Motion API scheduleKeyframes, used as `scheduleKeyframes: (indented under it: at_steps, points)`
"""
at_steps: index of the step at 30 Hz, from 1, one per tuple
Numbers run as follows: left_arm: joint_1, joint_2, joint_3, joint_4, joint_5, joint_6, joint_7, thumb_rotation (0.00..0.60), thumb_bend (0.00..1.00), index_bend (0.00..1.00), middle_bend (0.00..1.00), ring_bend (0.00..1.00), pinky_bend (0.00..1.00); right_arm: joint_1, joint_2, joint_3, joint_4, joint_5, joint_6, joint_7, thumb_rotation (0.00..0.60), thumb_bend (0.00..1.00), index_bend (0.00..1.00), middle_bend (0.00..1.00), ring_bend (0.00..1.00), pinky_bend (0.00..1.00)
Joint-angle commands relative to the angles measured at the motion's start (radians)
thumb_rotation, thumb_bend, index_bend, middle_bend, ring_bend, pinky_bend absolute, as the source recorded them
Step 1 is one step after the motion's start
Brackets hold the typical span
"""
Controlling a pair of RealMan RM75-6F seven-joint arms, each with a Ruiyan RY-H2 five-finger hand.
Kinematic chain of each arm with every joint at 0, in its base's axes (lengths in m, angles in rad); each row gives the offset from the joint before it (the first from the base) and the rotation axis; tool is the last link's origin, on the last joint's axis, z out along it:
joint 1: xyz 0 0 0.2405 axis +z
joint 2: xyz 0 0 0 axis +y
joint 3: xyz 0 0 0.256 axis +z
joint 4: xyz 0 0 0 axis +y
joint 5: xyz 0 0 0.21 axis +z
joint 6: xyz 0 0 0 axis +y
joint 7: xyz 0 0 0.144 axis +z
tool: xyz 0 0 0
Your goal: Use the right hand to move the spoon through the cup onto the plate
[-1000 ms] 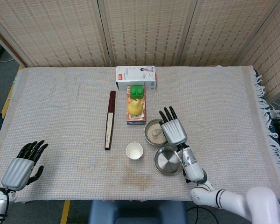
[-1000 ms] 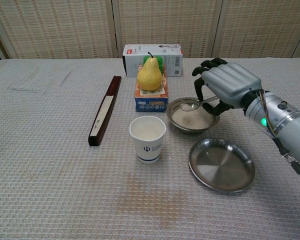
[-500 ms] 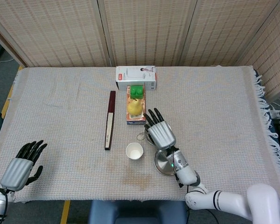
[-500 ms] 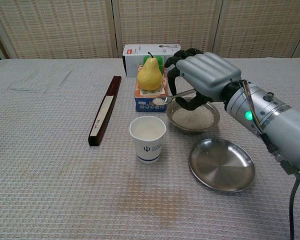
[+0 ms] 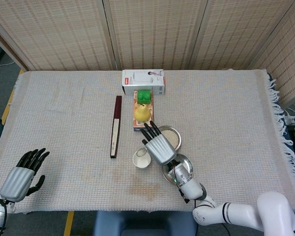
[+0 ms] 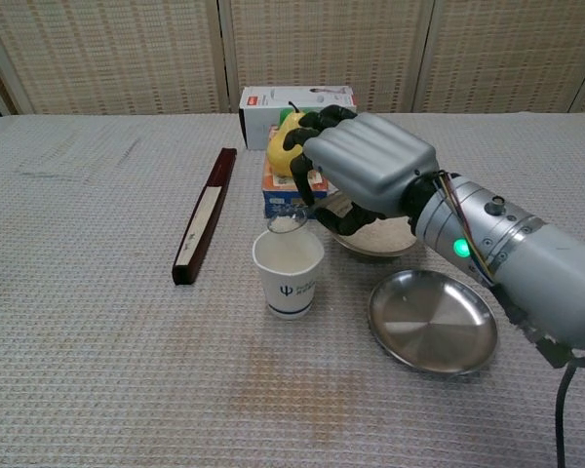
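My right hand point(image 6: 366, 171) point(image 5: 159, 146) holds a metal spoon point(image 6: 291, 221) whose bowl hangs just over the rim of the white paper cup point(image 6: 289, 273) point(image 5: 141, 159). The hand itself is above the space between the cup and the rice-filled metal bowl point(image 6: 388, 236) point(image 5: 172, 136). An empty round metal plate point(image 6: 431, 319) point(image 5: 183, 168) lies to the right of the cup, nearer the front edge. My left hand point(image 5: 24, 174) hovers over the table's front left corner, holding nothing, its fingers apart.
A dark flat box point(image 6: 205, 214) point(image 5: 116, 126) lies left of the cup. Behind the cup a yellow pear point(image 6: 283, 146) sits on a small carton point(image 6: 285, 201), with a green block point(image 5: 144, 95) and a white box point(image 6: 294, 100) point(image 5: 143, 81) further back.
My right hand has carried the spoon leftward from over the rice bowl to above the cup's rim. The left hand has stayed put.
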Motion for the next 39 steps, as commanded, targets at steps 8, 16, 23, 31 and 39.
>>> scheduleKeyframes:
  at_steps: [8, 16, 23, 31, 39]
  points:
    - [-0.003, 0.007, 0.003, -0.012, -0.005, -0.013, -0.009, 0.600, 0.49, 0.00, 0.00, 0.00, 0.10, 0.044, 0.046, -0.011, -0.089, 0.042, -0.054, -0.205, 0.600, 0.44, 0.70, 0.14, 0.00, 0.01]
    - [-0.004, 0.007, 0.001, -0.011, -0.007, -0.014, -0.008, 0.600, 0.49, 0.00, 0.00, 0.00, 0.10, 0.060, 0.068, -0.022, -0.140, 0.108, -0.068, -0.377, 0.600, 0.44, 0.66, 0.14, 0.00, 0.01]
    - [0.004, 0.011, 0.003, -0.012, 0.008, 0.010, -0.011, 0.600, 0.49, 0.00, 0.00, 0.00, 0.10, 0.093, 0.085, -0.028, -0.177, 0.166, -0.078, -0.502, 0.600, 0.44, 0.66, 0.14, 0.00, 0.01]
    - [0.007, 0.019, 0.002, -0.022, 0.000, 0.008, -0.004, 0.600, 0.49, 0.00, 0.00, 0.00, 0.10, 0.128, 0.116, -0.052, -0.233, 0.147, -0.061, -0.610, 0.600, 0.44, 0.64, 0.14, 0.00, 0.01]
    - [0.006, 0.020, 0.004, -0.029, -0.005, -0.003, 0.006, 0.600, 0.49, 0.00, 0.00, 0.00, 0.10, 0.187, 0.155, -0.098, -0.245, 0.142, -0.091, -0.807, 0.600, 0.44, 0.64, 0.14, 0.00, 0.01]
